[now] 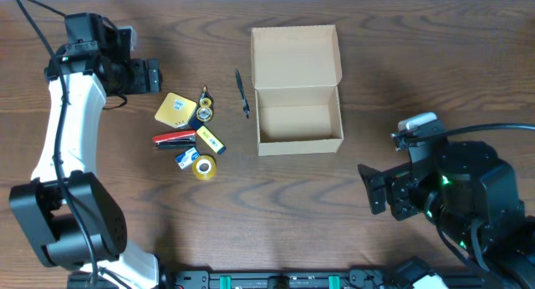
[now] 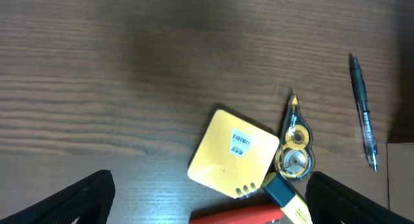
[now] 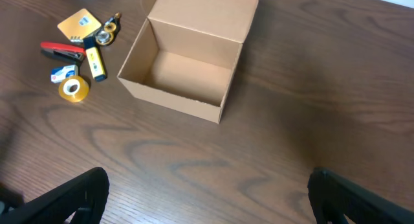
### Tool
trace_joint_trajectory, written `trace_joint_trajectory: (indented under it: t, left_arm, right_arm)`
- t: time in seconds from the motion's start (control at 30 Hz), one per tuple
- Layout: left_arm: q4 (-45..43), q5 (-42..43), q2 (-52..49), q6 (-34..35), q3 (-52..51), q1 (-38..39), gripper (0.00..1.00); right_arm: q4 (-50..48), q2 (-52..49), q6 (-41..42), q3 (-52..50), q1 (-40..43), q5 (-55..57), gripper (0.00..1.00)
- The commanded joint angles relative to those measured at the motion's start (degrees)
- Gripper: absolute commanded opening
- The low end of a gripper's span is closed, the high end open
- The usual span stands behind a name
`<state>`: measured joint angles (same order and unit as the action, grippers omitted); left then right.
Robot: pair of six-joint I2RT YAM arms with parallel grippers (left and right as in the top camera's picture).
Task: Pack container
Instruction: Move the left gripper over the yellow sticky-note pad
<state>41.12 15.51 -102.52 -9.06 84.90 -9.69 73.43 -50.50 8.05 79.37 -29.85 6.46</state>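
Observation:
The tan cardboard container (image 1: 299, 139) stands open and empty at the table's middle, its flap lid laid back; it also shows in the right wrist view (image 3: 169, 94). Left of it lie a yellow pad (image 1: 175, 110), a tape dispenser (image 1: 204, 109), a red stapler (image 1: 174, 139), a blue-yellow stick (image 1: 211, 139), a small blue-white box (image 1: 185, 158), a yellow tape roll (image 1: 204, 167) and a pen (image 1: 242, 93). My left gripper (image 1: 153, 76) is open, above and left of the pad (image 2: 233, 153). My right gripper (image 1: 372, 189) is open, right of and nearer than the container.
The wooden table (image 1: 334, 230) has bare surface in front of the container and at the right. The pen (image 2: 363, 111) lies apart from the pile, close to the container's left wall.

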Motion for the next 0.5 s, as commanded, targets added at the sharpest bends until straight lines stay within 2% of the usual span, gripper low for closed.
trace_joint_trajectory:
  t: [0.0, 0.3, 0.47]
  left_arm:
    - [-0.6, 1.1, -2.5, -0.8, 1.5, 0.1, 0.95]
    - [-2.8, 2.1, -6.2, -3.3, 1.5, 1.7, 0.95]
    - [-3.9, -2.5, -6.3, -3.8, 1.5, 4.9, 0.95]
  right_arm:
    - [0.0, 0.0, -0.2, 0.0, 0.3, 0.6, 0.99]
    - [0.0, 0.0, -0.2, 0.0, 0.3, 0.6, 0.99]
    - [0.0, 0.0, -0.2, 0.0, 0.3, 0.6, 0.99]
